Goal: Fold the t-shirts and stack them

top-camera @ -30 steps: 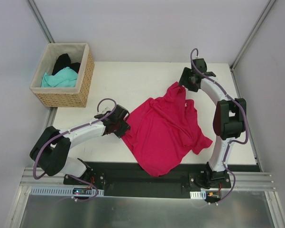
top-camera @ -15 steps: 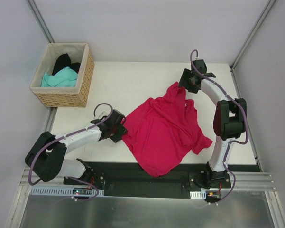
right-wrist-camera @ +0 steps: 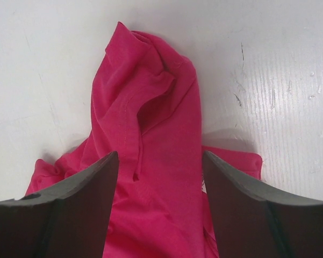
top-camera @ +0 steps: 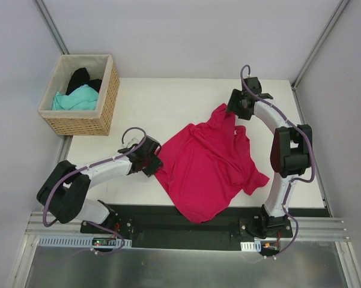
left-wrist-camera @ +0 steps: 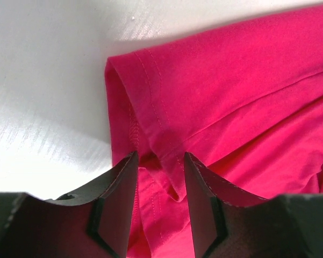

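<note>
Crimson t-shirt (top-camera: 210,171): lies crumpled and unfolded on the white table (top-camera: 162,102), centre to right, between the two arms. Its near hem hangs over the table's near edge. One bunched corner points to the far right.

Left gripper (top-camera: 154,163): low at the shirt's left edge, about mid-depth on the table. In the wrist view its two fingers (left-wrist-camera: 118,199) straddle a doubled, stitched hem that runs from the far left in between them. Jaws partly apart, with a raised ridge of cloth in the gap. The cloth lies loose between and below the fingers, not yet pinched. The rest of the shirt spreads away to the right of this gripper; bare table lies to its left.

Right gripper (top-camera: 231,111): at the shirt's far right corner. Jaws wide apart, one to each side of the bunched corner. The cloth passes between and below the fingers (right-wrist-camera: 80,199) and peaks just beyond them, lying slack on the table. Nothing is clamped.

Wicker basket (top-camera: 106,105): far left, off the table's corner, well apart from both grippers. It holds the teal t-shirt (top-camera: 77,99) on the near side and the black t-shirt (top-camera: 81,77) behind it, both loosely heaped.
</note>
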### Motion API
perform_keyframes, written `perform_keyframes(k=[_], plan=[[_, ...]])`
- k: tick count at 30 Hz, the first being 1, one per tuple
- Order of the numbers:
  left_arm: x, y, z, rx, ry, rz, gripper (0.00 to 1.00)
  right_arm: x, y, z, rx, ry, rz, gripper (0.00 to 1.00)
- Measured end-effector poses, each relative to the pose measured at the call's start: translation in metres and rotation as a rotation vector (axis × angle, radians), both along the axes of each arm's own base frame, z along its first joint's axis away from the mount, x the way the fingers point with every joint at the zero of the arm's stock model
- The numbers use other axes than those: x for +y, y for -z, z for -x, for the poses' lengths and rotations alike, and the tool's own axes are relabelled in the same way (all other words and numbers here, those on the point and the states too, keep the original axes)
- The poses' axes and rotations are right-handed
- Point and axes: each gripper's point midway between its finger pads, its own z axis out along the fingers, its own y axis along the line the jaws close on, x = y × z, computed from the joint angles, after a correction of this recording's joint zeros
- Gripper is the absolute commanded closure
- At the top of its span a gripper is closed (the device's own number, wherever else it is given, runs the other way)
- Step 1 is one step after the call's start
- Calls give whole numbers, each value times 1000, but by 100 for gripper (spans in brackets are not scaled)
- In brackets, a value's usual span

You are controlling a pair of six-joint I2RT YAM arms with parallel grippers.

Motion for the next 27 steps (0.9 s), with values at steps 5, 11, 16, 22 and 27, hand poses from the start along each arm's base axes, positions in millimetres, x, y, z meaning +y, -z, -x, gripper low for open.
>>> perform_keyframes(k=[5,11,16,22,27], plan=[[0,0,-4,-11,1,1,65,-1,-1,3,1,0,0,34],[-1,3,-9,-20,9,-1,68,-1,1,5,6,0,1,34],[-4,4,-13,-27,17,0,83,-1,1,5,7,0,2,34],[-1,5,-18,-41,8,-10,100,-1,2,5,6,2,5,34],[16,-5,-32,-84,-18,-21,100,-2,2,5,8,1,7,34]])
